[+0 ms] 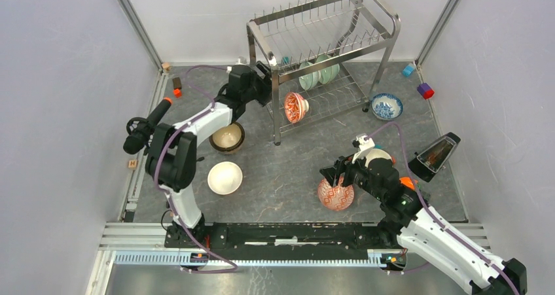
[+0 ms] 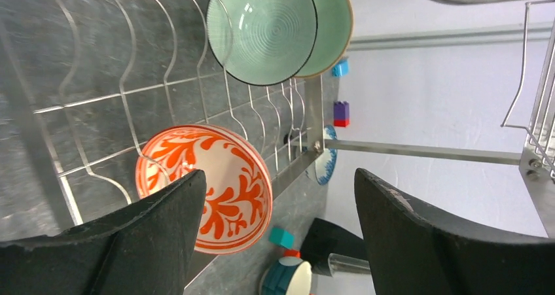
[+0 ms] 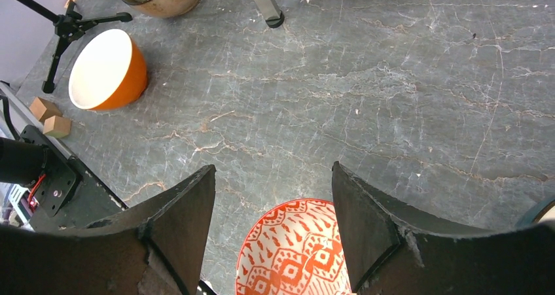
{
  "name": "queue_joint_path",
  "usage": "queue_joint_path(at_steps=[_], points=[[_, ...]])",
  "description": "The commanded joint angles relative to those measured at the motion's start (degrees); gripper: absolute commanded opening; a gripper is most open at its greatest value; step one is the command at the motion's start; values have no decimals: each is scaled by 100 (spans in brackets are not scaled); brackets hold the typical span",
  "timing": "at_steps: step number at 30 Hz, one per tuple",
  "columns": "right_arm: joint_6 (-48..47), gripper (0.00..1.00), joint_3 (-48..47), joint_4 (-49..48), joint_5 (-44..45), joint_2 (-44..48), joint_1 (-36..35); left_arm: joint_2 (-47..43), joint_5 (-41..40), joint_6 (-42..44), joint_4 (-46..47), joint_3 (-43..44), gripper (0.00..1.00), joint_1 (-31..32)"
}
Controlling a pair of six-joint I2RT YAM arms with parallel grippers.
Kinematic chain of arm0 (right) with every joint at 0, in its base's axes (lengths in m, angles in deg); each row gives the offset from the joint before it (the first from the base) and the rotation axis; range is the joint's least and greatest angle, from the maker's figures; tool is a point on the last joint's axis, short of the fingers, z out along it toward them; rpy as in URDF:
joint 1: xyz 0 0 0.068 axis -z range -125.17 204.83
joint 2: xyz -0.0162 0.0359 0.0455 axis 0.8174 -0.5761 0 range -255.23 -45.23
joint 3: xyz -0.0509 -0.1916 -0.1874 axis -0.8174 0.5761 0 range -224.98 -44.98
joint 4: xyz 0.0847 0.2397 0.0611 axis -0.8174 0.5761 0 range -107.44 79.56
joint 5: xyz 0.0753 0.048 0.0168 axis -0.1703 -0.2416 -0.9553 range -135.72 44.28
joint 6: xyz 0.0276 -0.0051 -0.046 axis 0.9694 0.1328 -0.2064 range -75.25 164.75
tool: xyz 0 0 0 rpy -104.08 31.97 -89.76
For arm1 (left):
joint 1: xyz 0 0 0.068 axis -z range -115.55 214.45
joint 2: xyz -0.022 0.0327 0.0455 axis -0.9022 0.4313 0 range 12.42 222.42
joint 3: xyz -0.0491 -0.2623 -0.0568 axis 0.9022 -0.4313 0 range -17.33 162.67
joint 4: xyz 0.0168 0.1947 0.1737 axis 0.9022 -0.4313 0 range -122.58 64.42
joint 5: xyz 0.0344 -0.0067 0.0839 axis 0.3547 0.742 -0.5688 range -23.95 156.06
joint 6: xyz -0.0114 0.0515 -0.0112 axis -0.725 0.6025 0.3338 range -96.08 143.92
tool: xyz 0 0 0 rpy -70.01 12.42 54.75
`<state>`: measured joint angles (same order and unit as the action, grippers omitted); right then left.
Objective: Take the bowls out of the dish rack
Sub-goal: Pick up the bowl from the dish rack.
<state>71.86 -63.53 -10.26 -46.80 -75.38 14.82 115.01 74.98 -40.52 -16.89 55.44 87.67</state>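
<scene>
While facing the dish rack point(image 1: 327, 36) at upper centre, holds the left gripper point(image 2: 278, 174) released beside the red-orange bowl point(image 2: 226, 177) on the lower tier, pale green bowls point(image 2: 262, 33) further in. Poises the right gripper point(image 3: 273, 169), also released, above a patterned bowl point(image 3: 294, 256) on the table point(image 3: 393, 112), lower centre-right.

Left gripper point(image 1: 264, 79) at the rack point(image 1: 307, 15) end, red bowl point(image 1: 296, 107) just ahead; right gripper point(image 1: 329, 174) directly over a patterned bowl point(image 1: 336, 197).

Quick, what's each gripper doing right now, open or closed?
Left gripper: open, empty, facing the racked red-orange bowl.
Right gripper: open, empty, above a patterned bowl.
</scene>
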Motion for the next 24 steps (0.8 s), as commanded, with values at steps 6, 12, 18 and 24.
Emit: queue_joint_path(at_steps=[6,12,18,24], points=[[-182,71,-52,-226,227,-7,12,831,1017,-527,133,745,86,5],[-186,71,8,-214,222,-87,11,1373,1475,-465,95,1254,84,48],[-250,71,34,-193,251,-125,13,1551,1684,-384,146,1254,78,57],[-247,71,210,-336,251,-139,12,1078,1185,-360,1465,197,78,200]])
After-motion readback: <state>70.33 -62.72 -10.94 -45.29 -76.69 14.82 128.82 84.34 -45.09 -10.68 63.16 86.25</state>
